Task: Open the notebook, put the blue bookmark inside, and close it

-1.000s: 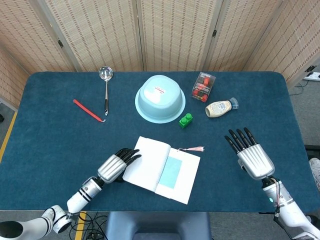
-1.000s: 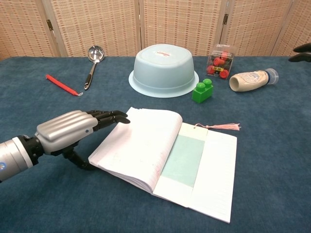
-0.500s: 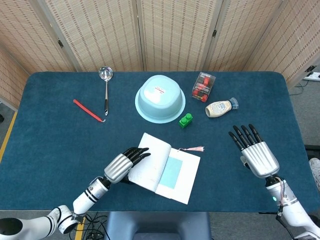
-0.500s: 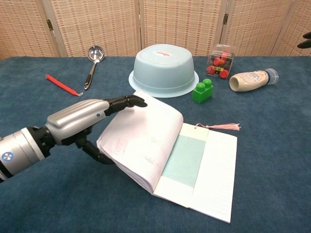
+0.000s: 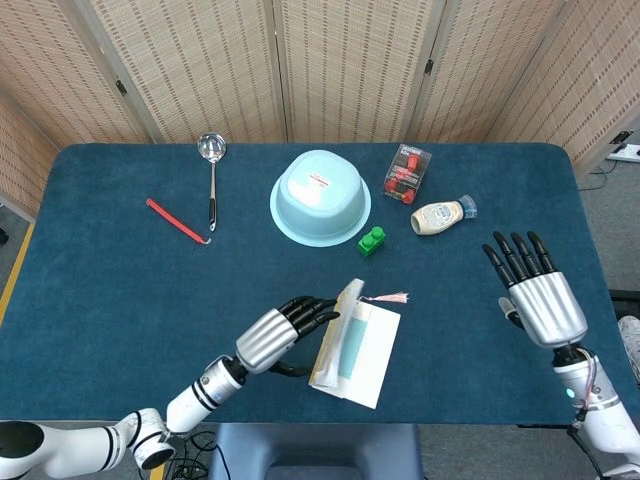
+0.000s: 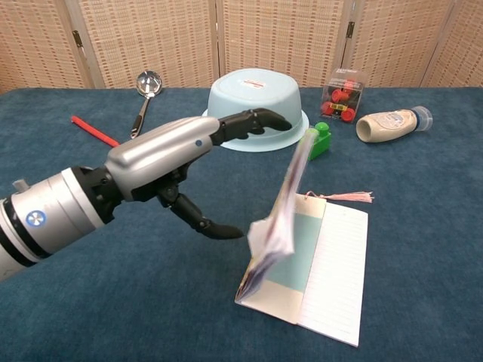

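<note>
Notebook (image 5: 355,338) is lying open with the blue bookmark (image 6: 296,253) inside, and I am swinging its left half shut with my left robot hand (image 5: 283,335), fingers apart and gripping nothing, while my right robot hand (image 5: 535,295) is hovering spread and empty.

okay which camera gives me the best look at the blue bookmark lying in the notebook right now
The head view. Looking down, it shows the pale blue rectangular bookmark on the right page of the white paper notebook, with its pink tassel past the top edge. In the chest view the blurred left half, standing near upright, covers part of the bookmark.
</note>
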Action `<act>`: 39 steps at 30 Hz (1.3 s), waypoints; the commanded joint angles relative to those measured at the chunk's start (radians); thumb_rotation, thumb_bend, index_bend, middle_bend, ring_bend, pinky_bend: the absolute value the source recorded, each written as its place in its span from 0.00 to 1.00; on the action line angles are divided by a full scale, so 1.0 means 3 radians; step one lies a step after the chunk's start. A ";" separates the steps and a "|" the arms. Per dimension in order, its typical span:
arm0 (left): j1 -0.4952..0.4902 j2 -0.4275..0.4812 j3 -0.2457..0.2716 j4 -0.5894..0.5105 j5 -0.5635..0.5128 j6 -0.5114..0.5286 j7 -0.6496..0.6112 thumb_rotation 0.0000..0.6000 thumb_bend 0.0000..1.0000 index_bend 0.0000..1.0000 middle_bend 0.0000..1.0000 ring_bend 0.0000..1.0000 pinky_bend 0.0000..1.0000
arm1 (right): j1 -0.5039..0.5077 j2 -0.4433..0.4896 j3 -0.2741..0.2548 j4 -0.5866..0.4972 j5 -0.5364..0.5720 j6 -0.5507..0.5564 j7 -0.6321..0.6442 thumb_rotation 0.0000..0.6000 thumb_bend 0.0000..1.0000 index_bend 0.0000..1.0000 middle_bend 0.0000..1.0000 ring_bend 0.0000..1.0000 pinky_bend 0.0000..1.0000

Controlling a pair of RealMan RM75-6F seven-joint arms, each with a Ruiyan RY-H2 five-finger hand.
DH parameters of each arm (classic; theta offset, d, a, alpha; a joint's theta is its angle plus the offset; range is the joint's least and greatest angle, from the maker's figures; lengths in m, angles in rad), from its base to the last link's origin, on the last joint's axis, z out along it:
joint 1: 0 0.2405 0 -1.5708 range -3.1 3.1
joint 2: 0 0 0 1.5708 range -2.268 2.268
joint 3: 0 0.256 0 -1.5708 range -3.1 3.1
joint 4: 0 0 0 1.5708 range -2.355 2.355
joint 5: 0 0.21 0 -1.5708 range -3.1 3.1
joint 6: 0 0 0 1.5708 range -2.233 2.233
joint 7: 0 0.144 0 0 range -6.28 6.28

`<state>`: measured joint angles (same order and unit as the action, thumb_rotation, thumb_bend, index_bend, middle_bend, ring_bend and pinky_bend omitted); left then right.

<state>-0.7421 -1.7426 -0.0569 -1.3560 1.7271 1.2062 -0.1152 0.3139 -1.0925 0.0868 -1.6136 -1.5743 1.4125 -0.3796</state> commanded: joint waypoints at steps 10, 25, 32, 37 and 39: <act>-0.0172 -0.0062 0.0057 -0.0262 -0.0064 -0.0373 0.0424 1.00 0.16 0.11 0.08 0.13 0.17 | -0.0079 0.0061 -0.0034 -0.0015 0.0005 -0.0004 0.0092 1.00 0.22 0.00 0.00 0.00 0.00; 0.0160 0.0331 0.0257 -0.0260 -0.0277 -0.0208 0.0555 1.00 0.16 0.13 0.08 0.13 0.17 | 0.0211 -0.0274 -0.0223 0.0145 -0.0118 -0.0708 0.0005 1.00 0.23 0.00 0.03 0.00 0.00; 0.0334 0.0568 0.0239 -0.0322 -0.0300 0.0058 0.0484 1.00 0.16 0.13 0.08 0.13 0.17 | 0.0490 -0.0683 -0.0167 0.0384 -0.0155 -0.1030 -0.0050 1.00 0.13 0.00 0.03 0.00 0.00; 0.0457 0.0737 0.0241 -0.0374 -0.0313 0.0213 0.0393 1.00 0.16 0.13 0.08 0.13 0.17 | 0.0674 -0.1001 -0.0127 0.0598 -0.0140 -0.1221 -0.0047 1.00 0.08 0.00 0.03 0.00 0.00; 0.0495 0.0785 0.0242 -0.0381 -0.0312 0.0257 0.0359 1.00 0.16 0.13 0.08 0.13 0.17 | 0.0736 -0.1104 -0.0123 0.0682 -0.0130 -0.1293 -0.0050 1.00 0.06 0.00 0.02 0.00 0.00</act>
<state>-0.6003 -1.5146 0.0156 -1.4674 1.6337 1.2760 -0.0007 0.5132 -1.3969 0.0451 -1.4331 -1.6159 1.0475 -0.3932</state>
